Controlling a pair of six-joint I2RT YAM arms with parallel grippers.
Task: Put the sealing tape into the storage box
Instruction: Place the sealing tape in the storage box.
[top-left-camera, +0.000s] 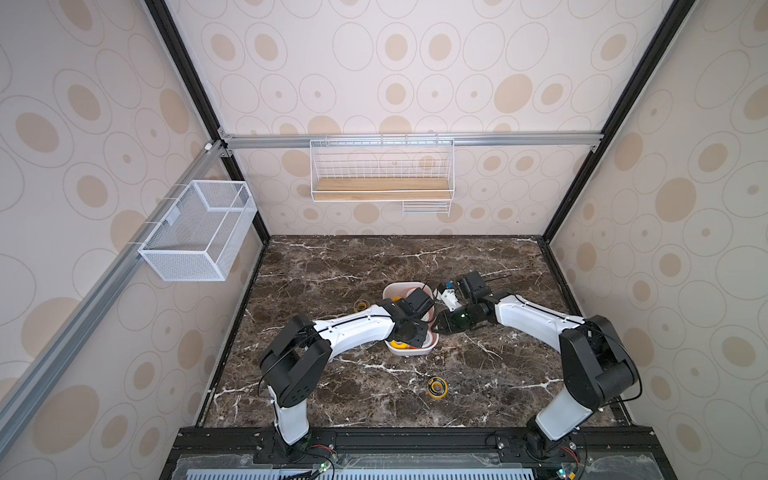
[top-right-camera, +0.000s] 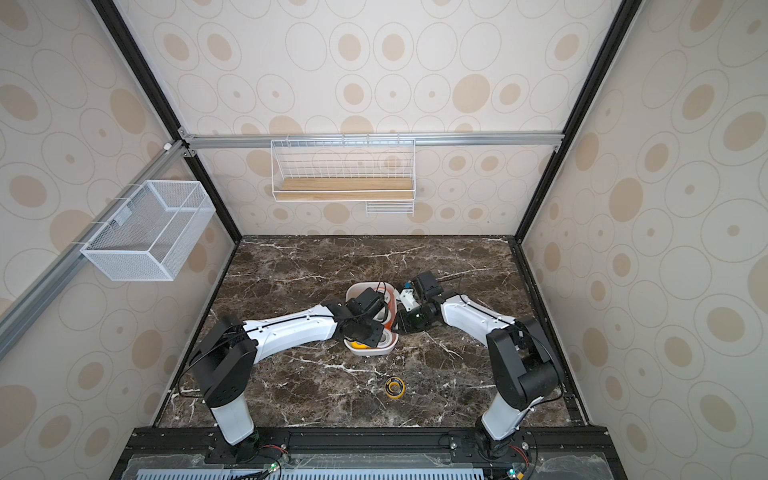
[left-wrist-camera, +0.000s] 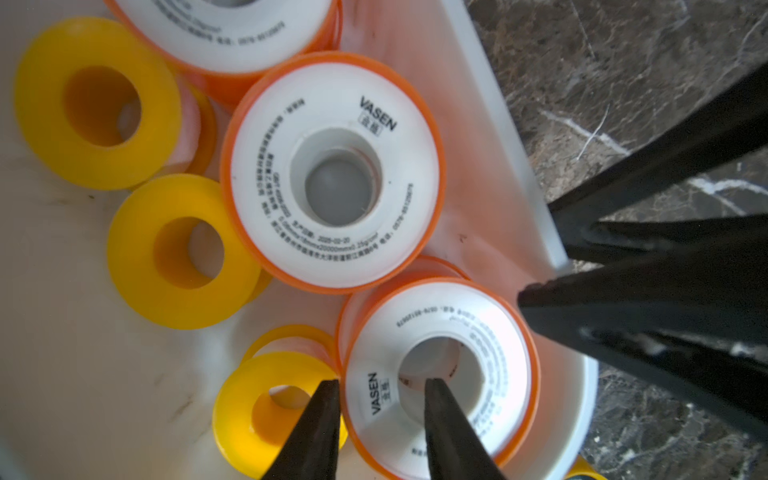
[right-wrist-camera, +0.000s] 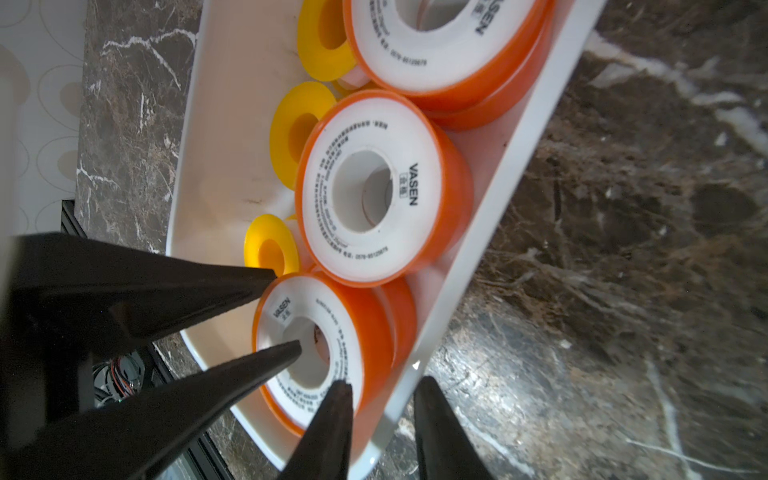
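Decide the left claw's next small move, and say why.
Probably lift the left claw straight up: its tips stand apart astride the ring of an orange spool already lying in the storage box, and a yellow-and-black spool waits on the table.

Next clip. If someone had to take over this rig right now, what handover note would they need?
Left gripper: jaws parted astride the ring of an orange spool lying in the storage box; grip looks loose.
Right gripper: fingers astride the box's wall; clamped or not, unclear.
Done: several orange spools and plain yellow spools sit in the box.
Left: a yellow-and-black spool beside the box and another nearer the robot's base, both on the table.
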